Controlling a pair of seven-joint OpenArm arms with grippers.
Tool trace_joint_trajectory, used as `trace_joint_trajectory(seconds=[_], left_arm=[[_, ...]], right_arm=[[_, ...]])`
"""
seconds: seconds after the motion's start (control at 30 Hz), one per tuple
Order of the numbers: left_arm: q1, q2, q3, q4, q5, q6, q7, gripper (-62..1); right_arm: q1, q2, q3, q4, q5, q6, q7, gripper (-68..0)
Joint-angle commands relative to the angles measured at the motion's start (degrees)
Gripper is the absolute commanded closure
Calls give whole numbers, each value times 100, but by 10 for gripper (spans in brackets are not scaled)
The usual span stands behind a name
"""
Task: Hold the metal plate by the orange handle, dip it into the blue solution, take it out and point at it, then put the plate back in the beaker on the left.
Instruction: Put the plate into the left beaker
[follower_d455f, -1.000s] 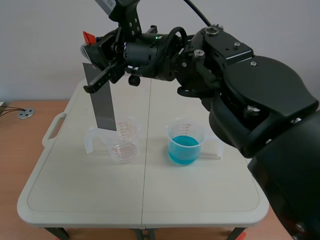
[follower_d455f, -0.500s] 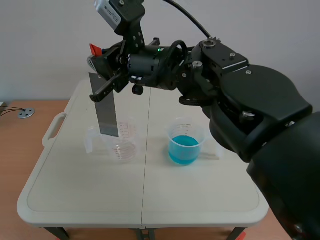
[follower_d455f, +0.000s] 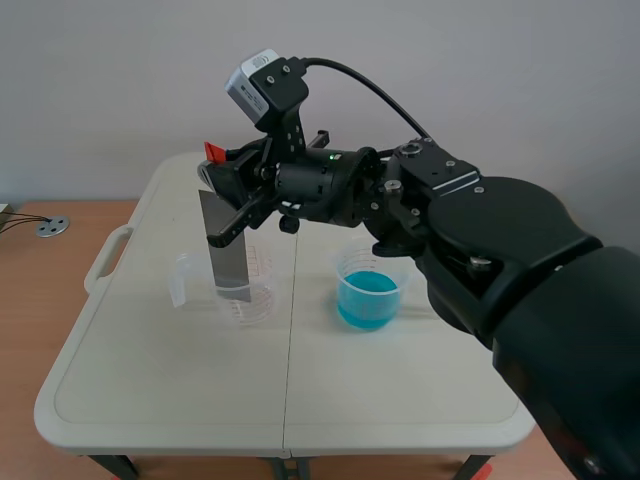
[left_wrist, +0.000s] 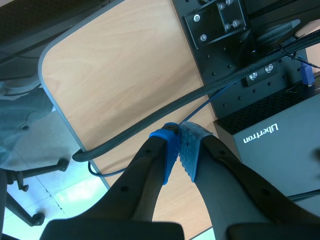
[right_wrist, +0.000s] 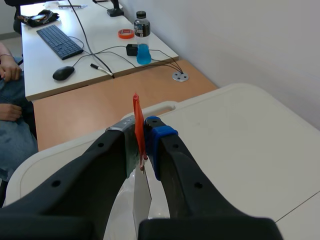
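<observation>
Bulky matte-black right arm (follower_d455f: 520, 260), green status light (follower_d455f: 319, 154), grey camera box (follower_d455f: 265, 85), looping black cable (follower_d455f: 370, 80), blue dotted pincer pads (left_wrist: 191, 147).

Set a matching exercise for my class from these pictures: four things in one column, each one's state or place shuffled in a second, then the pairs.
Column one:
1. metal plate
2. beaker of blue solution
3. right gripper
4. left gripper

Column two:
A. shut on nothing, away from the table
B. standing right of the plate
C. lower end in the clear beaker
D. shut on the orange handle

Pairs: 1-C, 2-B, 3-D, 4-A
</observation>
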Motion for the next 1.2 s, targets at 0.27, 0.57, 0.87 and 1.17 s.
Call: trace_joint_trajectory(seconds=[0.27,0.57,0.87,1.17], left_arm=[[50,0,-35,76,-17,-9,-35,-16],[48,0,-35,76,-17,-9,-37,-16],[48,0,-35,76,-17,-9,-37,-17],[48,-2,-35,76,-11,-9,-35,-196]], right_arm=[[146,-17,46,-385,-363,22,619,-14],[149,-13,42,-728,-691,22,885,-14],[197,-13,44,-728,-702,17,879,-46],[247,-15,46,-728,-695,13,844,-337]])
